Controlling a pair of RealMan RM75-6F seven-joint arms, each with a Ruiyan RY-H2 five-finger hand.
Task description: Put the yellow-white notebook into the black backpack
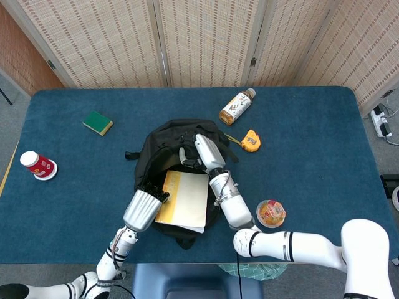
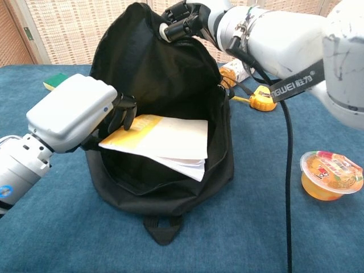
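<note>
The yellow-white notebook (image 1: 182, 198) (image 2: 162, 140) lies tilted inside the open mouth of the black backpack (image 1: 161, 148) (image 2: 165, 190), its pages sagging at the lower right corner. My left hand (image 1: 144, 207) (image 2: 77, 114) holds the notebook's left edge, dark fingers on its yellow cover at the backpack's left rim. My right hand (image 1: 201, 149) (image 2: 185, 20) grips the top edge of the backpack and holds its flap raised, keeping the opening wide.
On the blue table stand a green sponge (image 1: 98, 123), a red-white cup (image 1: 37, 165), a tea bottle (image 1: 237, 106), a yellow tape measure (image 1: 250, 141) (image 2: 264, 98) and a jelly cup (image 1: 270, 213) (image 2: 331, 175) to the backpack's right.
</note>
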